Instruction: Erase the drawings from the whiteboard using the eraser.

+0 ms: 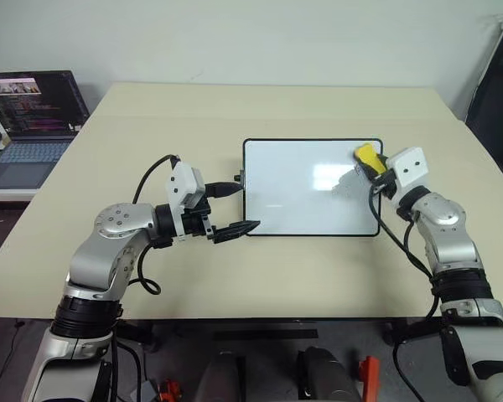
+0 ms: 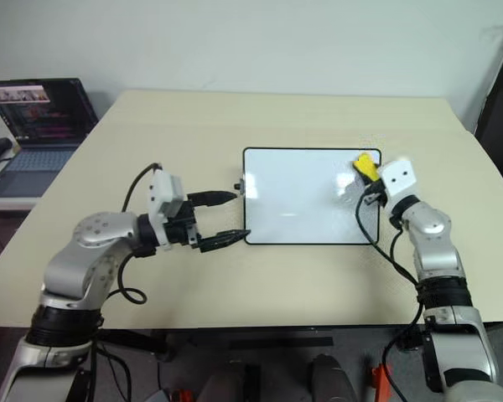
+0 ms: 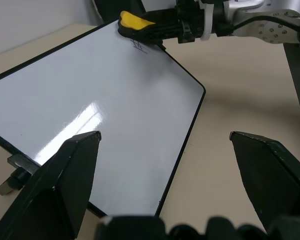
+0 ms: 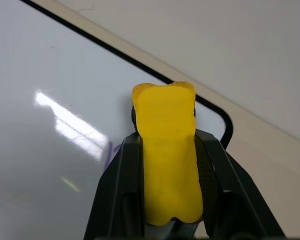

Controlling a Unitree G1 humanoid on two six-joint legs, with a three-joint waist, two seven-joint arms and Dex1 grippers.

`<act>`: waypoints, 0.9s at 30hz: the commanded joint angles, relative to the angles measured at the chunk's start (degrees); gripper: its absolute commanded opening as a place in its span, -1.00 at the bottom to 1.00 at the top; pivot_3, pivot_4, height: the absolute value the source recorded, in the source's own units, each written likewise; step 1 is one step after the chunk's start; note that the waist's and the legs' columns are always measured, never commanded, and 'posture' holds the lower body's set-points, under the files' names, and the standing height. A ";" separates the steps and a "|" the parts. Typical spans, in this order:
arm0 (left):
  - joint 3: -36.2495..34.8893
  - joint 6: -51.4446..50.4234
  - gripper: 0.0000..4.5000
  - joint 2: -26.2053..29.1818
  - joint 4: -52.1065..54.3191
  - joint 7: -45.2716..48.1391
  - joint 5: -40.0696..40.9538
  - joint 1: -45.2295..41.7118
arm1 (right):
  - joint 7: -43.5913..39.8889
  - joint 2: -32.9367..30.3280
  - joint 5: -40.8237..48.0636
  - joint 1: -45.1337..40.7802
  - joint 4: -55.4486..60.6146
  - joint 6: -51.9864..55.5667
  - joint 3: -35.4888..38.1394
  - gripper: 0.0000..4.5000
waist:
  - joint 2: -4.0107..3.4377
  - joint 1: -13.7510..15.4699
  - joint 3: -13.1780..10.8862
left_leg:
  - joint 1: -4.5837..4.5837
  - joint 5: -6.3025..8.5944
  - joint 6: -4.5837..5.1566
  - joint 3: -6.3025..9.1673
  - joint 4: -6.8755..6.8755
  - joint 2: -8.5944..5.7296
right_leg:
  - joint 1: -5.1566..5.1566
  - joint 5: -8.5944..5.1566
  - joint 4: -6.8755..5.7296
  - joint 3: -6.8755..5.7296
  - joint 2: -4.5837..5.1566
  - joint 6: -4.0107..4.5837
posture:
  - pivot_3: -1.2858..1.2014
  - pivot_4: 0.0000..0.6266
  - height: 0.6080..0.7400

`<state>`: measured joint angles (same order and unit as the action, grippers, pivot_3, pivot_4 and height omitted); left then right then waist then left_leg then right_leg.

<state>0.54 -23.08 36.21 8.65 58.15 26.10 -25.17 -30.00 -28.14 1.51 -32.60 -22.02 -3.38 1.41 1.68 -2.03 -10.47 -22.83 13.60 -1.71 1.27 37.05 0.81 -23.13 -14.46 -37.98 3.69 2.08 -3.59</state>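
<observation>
While the left gripper (image 1: 230, 209) stood open at the glossy white black-framed whiteboard's (image 1: 302, 201) left edge, the right gripper (image 1: 374, 167) pinched the bright yellow block eraser (image 1: 367, 155) over faint marker drawings (image 3: 138, 46) at its far right corner.

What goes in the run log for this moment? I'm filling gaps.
right gripper: shut on eraser, over whiteboard corner | left gripper: open at board's edge | drawings: faint marks beside eraser

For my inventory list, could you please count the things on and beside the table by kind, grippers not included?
Whiteboard: 1
Yellow eraser, held in the right gripper: 1
Marker drawing by the eraser: 1 patch visible
Laptop, beside the table: 1
Total: 4
</observation>
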 commanded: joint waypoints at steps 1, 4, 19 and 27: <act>-1.06 1.47 1.00 0.48 0.63 0.08 -0.23 -1.23 | -6.12 0.56 -0.55 4.76 1.50 2.16 -5.10 -0.56 | 0.09 -0.45 0.10 | 0.04 0.00 0.00 -0.01 0.00 0.01 | 0.02 0.00 0.00 0.02 -0.01 0.00 | 0.03 -0.52 1.00; -1.27 1.55 1.00 0.58 0.36 0.07 -0.36 -1.37 | -4.74 0.85 -0.73 5.41 2.00 2.38 -4.31 -0.56 | 0.14 -1.35 0.13 | 0.13 0.00 0.00 -0.04 0.01 0.01 | 0.09 0.00 0.00 0.08 -0.03 0.00 | 0.03 -0.52 1.00; -0.78 1.68 1.00 0.13 0.02 -0.27 -0.82 -1.75 | 13.33 -0.71 -5.60 -2.53 -9.91 -3.29 0.91 -0.56 | 0.18 -1.41 0.13 | 0.05 -0.52 0.04 -0.10 -0.12 -0.02 | 0.00 0.37 0.16 0.22 -0.06 0.02 | 0.03 -0.52 1.00; -0.74 1.78 1.00 0.09 -0.32 -0.37 -0.89 -2.22 | 17.93 -0.19 -6.48 -3.48 -4.06 -1.75 3.30 -0.56 | 0.10 -2.30 0.08 | -0.07 -0.40 0.02 -0.04 -0.24 0.02 | -0.17 0.30 0.17 0.20 -0.12 0.06 | 0.03 -0.52 1.00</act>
<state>0.62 -22.13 36.23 7.36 58.01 25.20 -26.58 -14.83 -27.72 -4.99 -33.48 -29.28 -4.45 2.26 1.79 -4.33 -10.38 -22.91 13.20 -1.69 1.24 36.81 0.82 -23.31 -14.17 -37.81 3.89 1.96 -3.53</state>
